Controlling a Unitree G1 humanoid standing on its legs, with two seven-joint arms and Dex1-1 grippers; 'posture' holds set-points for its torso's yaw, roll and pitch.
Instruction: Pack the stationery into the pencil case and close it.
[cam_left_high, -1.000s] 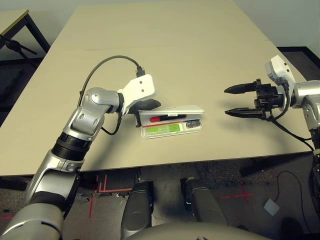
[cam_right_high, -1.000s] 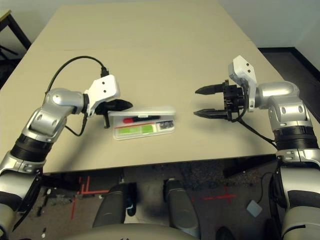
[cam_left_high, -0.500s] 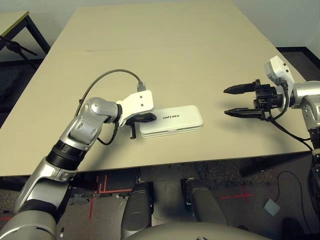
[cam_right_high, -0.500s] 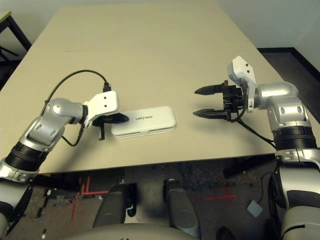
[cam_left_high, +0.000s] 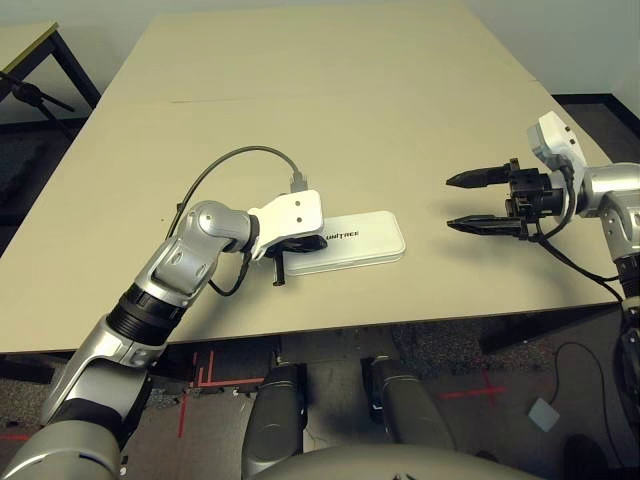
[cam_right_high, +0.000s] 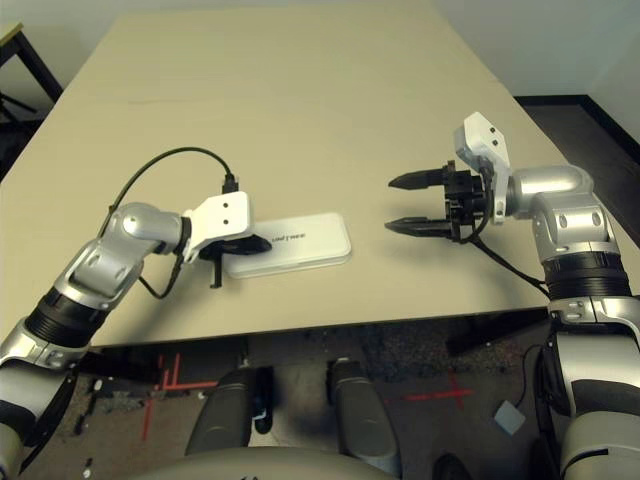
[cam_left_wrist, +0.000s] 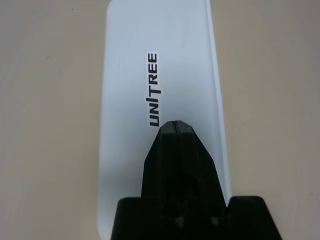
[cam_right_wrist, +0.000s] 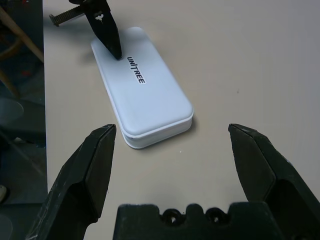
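One white rectangular plastic pencil case (cam_left_high: 345, 241) lies with its lid down near the front edge of the beige table (cam_left_high: 330, 100). The left pincer (cam_left_wrist: 175, 124), clenched, rests on its lid. The right pincer (cam_left_high: 462, 202) hovers spread, well apart.

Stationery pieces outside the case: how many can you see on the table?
0. The white pencil case lies shut, the left gripper resting closed on its lid; whatever is inside is hidden.
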